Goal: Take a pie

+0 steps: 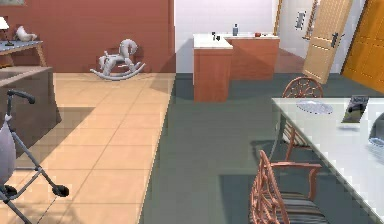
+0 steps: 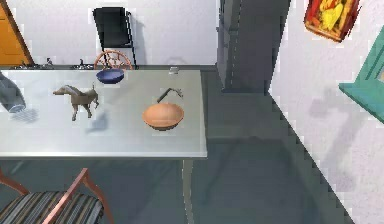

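Observation:
A round tan-orange dish that looks like a pie (image 2: 163,116) lies on the white table (image 2: 120,145) in the arm side view, right of the table's middle. Just beyond it lies a small metal utensil (image 2: 171,95). The same white table (image 1: 345,150) runs along the forward view's right edge.
On the table stand a brown horse figure (image 2: 78,100), a blue bowl (image 2: 110,75) and a glass (image 2: 10,95). Wooden chairs (image 1: 285,195) (image 1: 300,92) flank it. A dark fridge (image 2: 245,45) stands behind. Ahead are brown counters (image 1: 215,65), a rocking horse (image 1: 118,58) and open floor.

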